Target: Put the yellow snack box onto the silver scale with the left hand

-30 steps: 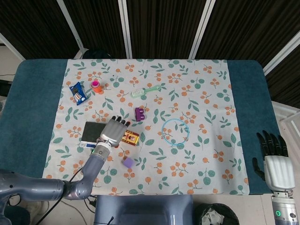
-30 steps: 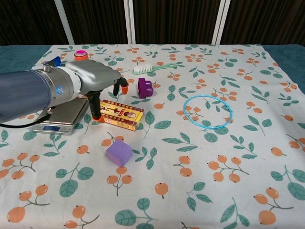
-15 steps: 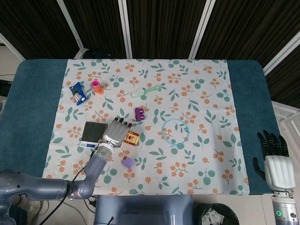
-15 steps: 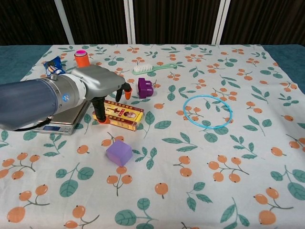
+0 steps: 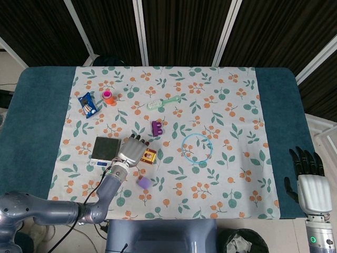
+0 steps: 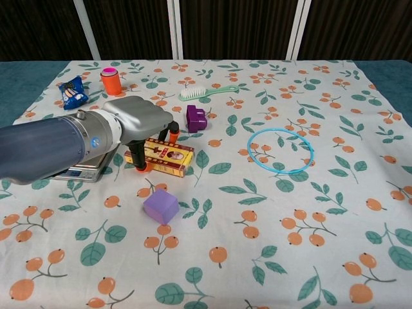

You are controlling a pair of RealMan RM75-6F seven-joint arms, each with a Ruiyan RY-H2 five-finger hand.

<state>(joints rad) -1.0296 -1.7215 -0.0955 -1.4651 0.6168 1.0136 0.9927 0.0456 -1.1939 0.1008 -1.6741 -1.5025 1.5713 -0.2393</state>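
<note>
Silver left hand, orange-tipped fingers

Snack box on table, just right of scale; left hand over box's left end. Block in front of box, clip behind it, ring to its right. Brush behind clip.

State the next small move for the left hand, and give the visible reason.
Probably close the fingers on the yellow snack box and lift it. The left hand is over the box, fingertips down at its near and far sides, but the box lies flat on the cloth, beside the silver scale.
</note>
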